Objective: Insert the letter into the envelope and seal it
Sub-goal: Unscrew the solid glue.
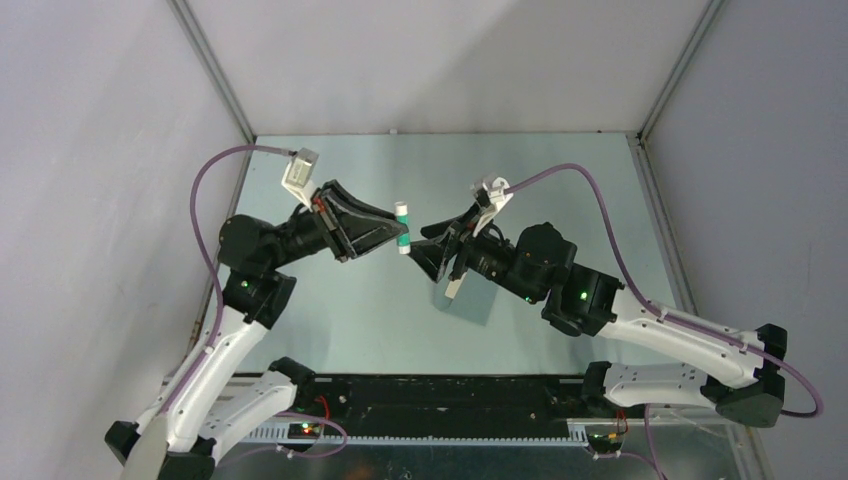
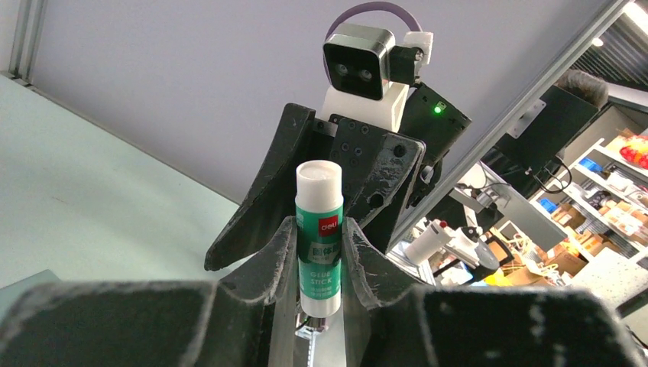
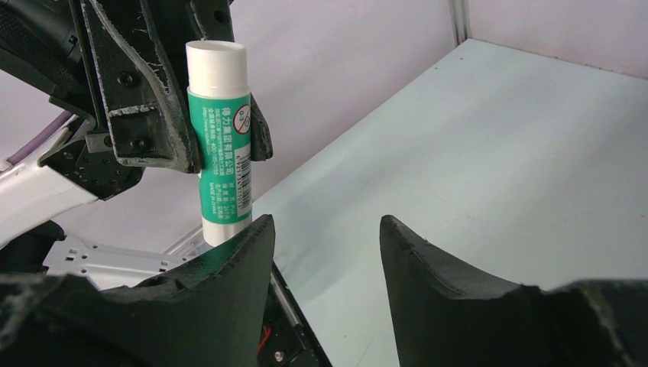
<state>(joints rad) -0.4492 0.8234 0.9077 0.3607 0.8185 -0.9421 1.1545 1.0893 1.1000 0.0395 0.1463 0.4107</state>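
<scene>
1. The left arm (image 1: 215, 355) and right arm (image 1: 690, 335) have white lower links and black joints with green lights (image 1: 583, 296).
2. Looping purple cables (image 1: 245, 149) reach white wrist cameras (image 1: 299, 172).
3. The left tool (image 2: 319, 225) and right tool (image 3: 325, 237) are black, scuffed and screwed.

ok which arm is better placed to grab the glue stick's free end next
Right, probably. The left gripper is shut on the glue stick, off the table; the right gripper is open, empty and just beside it.

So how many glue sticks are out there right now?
1. The glue stick is clamped in the left gripper, in the air between the two arms. The right gripper is open beside it. Another could be hidden under the arms.
</scene>
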